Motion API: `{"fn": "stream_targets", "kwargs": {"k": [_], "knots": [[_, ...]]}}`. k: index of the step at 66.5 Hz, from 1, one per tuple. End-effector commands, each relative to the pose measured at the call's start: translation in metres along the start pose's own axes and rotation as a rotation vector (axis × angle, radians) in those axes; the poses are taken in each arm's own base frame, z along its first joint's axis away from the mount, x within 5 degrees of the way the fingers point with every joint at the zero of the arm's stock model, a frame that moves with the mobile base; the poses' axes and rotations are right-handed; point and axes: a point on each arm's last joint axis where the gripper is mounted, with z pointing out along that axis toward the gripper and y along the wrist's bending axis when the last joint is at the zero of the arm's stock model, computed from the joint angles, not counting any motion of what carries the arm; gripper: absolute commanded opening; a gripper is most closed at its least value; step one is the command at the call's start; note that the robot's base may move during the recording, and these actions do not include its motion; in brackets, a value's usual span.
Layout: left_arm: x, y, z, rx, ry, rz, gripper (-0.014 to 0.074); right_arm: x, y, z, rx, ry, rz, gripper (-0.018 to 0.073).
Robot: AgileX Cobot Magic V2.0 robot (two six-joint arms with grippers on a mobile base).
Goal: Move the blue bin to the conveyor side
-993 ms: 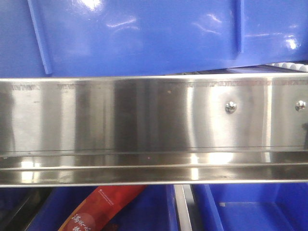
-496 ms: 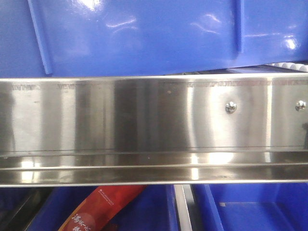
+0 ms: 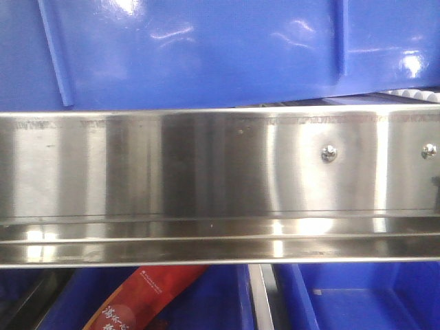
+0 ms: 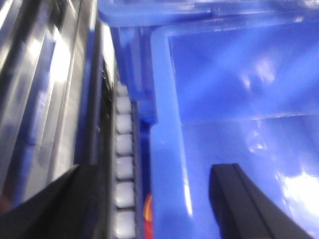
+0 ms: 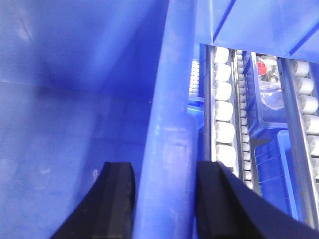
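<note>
The right jaws are clamped on the thick rim of the blue bin [image 5: 169, 149], one black jaw inside the wall and one outside, both flush against it. The left jaws stand wide open astride another stretch of the same rim (one jaw over the bin's inside, the other out over the steel frame), with a gap showing on each side.

Just beyond the bin's outer wall a row of pale rollers [image 5: 223, 112] runs along the conveyor [image 3: 206, 172]. Past them, in the right wrist view, lies a small blue crate [image 5: 271, 99] holding a clear bag.

From the front, a red packet [image 3: 148, 295] with white print lies in a lower blue crate [image 3: 213, 295], beside a second lower crate [image 3: 357, 295], both beneath the conveyor's brushed steel rail. That rail spans the whole view, with two round-head screws [image 3: 329, 153] at the right. Behind and above it the bin sits on the conveyor, its glossy ribbed wall filling the top of the view.
</note>
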Motion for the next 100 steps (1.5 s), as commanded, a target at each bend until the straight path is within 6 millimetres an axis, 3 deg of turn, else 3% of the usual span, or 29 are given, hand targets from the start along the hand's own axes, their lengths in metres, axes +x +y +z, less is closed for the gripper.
{"fn": "stream_targets", "kwargs": {"k": [1,15,31,100], "knots": [[0.002,-0.004,0.008,0.043,0.042,-0.037,0.0372,0.000,0.001,0.000,-0.006,-0.001,-0.007,-0.0088],[0.006,-0.004,0.033,0.047,0.110,-0.065,0.0372,0.000,0.001,0.000,-0.006,-0.001,-0.007,-0.0088],[0.008,-0.006,0.044,0.073,0.138,-0.084,0.0349,0.000,0.001,0.000,-0.006,-0.001,-0.007,-0.0088],[0.012,-0.004,0.049,0.056,0.177,-0.074,0.0329,0.000,0.001,0.004,-0.006,0.007,-0.008,-0.0088]]}}
